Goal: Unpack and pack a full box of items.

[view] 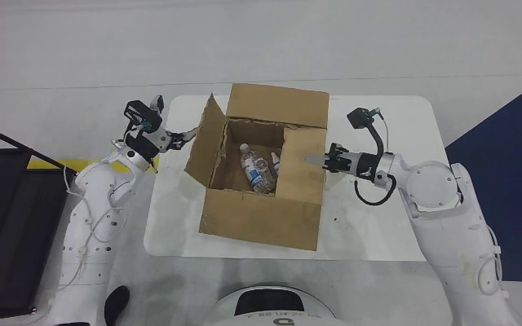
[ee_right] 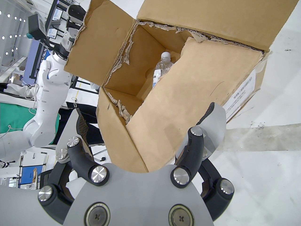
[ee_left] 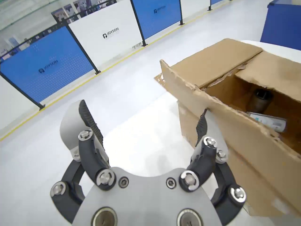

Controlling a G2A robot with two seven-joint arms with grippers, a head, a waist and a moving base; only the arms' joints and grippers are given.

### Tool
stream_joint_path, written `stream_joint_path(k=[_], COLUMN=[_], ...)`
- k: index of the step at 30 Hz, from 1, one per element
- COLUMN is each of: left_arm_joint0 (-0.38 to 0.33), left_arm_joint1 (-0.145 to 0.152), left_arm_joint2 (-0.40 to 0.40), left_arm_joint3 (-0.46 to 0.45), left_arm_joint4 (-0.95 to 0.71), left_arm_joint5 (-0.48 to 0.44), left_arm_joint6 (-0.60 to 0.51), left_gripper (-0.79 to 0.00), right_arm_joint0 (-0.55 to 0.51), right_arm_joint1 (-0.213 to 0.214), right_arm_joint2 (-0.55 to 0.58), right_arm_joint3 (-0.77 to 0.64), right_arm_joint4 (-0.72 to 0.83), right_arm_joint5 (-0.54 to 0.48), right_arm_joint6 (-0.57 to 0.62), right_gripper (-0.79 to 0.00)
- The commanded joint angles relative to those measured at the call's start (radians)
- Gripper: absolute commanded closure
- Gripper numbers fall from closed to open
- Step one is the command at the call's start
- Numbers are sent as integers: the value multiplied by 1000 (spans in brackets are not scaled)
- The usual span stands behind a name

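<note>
Left gripper [ee_left: 143,111]: fingers spread, holding nothing. It stood just beside the box's left flap [ee_left: 183,88]; contact could not be told.

Box [view: 259,218]: cardboard, right flap folded in over the opening, the others open, on the white table [view: 383,236] between the two arms.

Contents: a clear bottle [view: 257,169] and smaller items, lying inside on the box floor.

Right gripper [view: 320,160]: fingers parted over the top of the folded-in right flap [ee_right: 188,83], not clamped on it.

Step, as judged: items in the box, flaps being folded shut. The next move probably called for the left arm to fold the left flap in over the box.

Views compared: the left wrist view gave a dark cylinder [ee_left: 259,99] and a flat packet [ee_left: 268,122] in the box. The top view gave these as little more than a pale scrap beside the bottle.
</note>
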Motion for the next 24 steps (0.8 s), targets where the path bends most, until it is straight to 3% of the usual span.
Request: stream_joint_path(k=[1, 7, 14, 24], left_arm_joint0=[-6, -22, -52, -84], left_arm_joint1=[-1, -6, -12, -18], left_arm_joint2=[34, 146, 241, 292], left_arm_joint3=[-39, -58, 0, 40], left_arm_joint4=[35, 154, 306, 318], left_arm_joint5=[9, 30, 108, 121], left_arm_joint6=[-30, -47, -111, -165], left_gripper=[-785, -785, -785, -785], right_arm_joint0=[0, 0, 0, 0], right_arm_joint1=[0, 0, 0, 0], right_arm_joint2=[0, 0, 0, 0], right_arm_joint3=[0, 0, 0, 0], right_arm_joint4=[0, 0, 0, 0], right_arm_joint5=[0, 0, 0, 0], right_arm_joint6=[0, 0, 0, 0], right_gripper=[-785, -785, -785, -785])
